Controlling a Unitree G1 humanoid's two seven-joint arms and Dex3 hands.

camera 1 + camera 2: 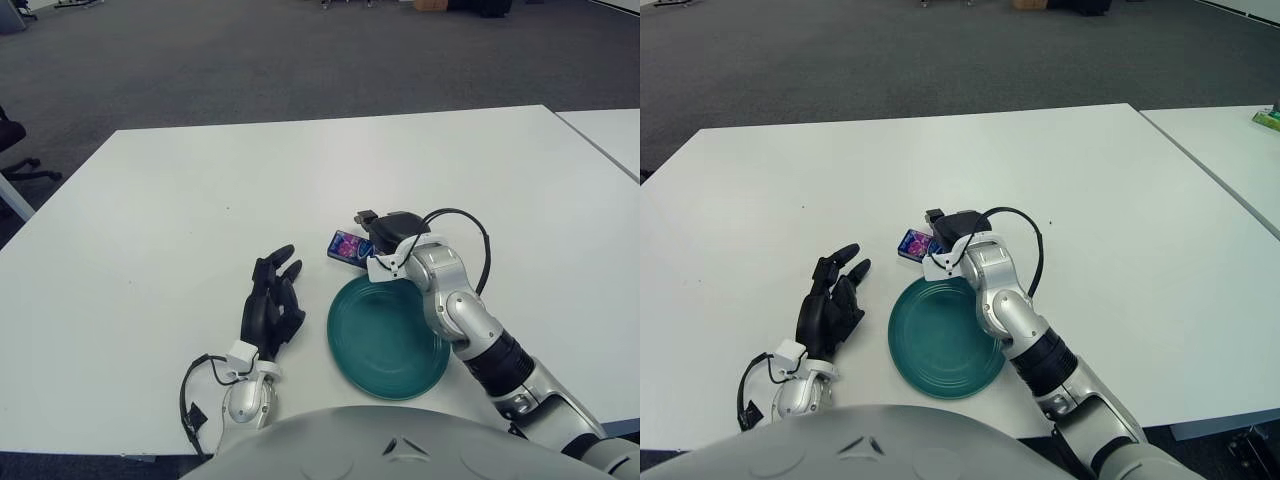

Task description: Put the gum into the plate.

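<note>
Purple gum (349, 246) against right fingers (372, 240)

Smooth matt white surface (180, 220), glossy teal plate (385, 340) perhaps glazed ceramic, shiny printed gum pack (349, 247), matt black plastic left robot hand (272, 305), grey carpeted floor (250, 60)

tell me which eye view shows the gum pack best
The left eye view: the gum shows more of its printed face beside the right hand. In the right eye view the hand covers more of it.
</note>
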